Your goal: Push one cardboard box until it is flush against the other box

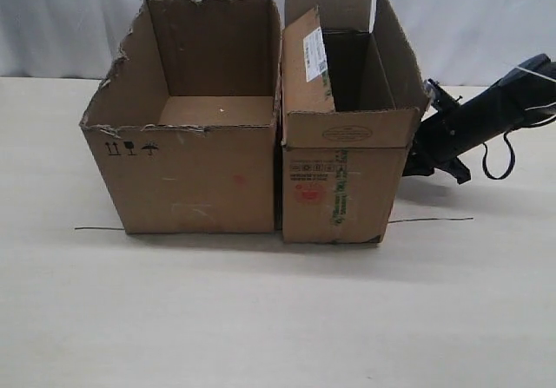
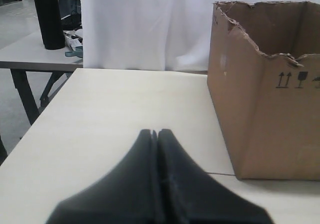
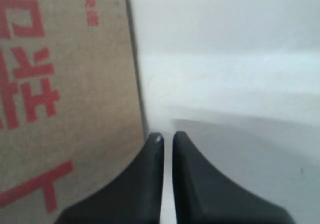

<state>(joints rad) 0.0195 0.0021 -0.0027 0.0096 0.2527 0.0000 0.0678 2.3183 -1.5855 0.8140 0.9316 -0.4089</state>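
Both grippers are empty. The right gripper (image 3: 167, 136) has its dark fingers drawn nearly together with only a thin slit between them, and the left gripper (image 2: 157, 134) has its fingers pressed fully together. The right arm (image 1: 486, 115) reaches in from the right, and its tip sits just beside the right wall of the narrower box (image 1: 343, 188); whether it touches the cardboard cannot be told. That box stands on the pale table (image 1: 261, 318) with its flaps upright, a white label (image 1: 314, 54) on the left flap and red and green print (image 1: 340, 188) on the near face. Immediately to its left stands the wider box (image 1: 195, 175), which has a ragged rim and black handling symbols (image 1: 130, 149) near its upper left corner. The two boxes stand side by side with their walls meeting along the top, while a thin dark seam shows lower down. The left gripper hovers over the table to the left of the wider box, apart from it. A thin dark line (image 1: 100, 228) runs across the table beneath both boxes.
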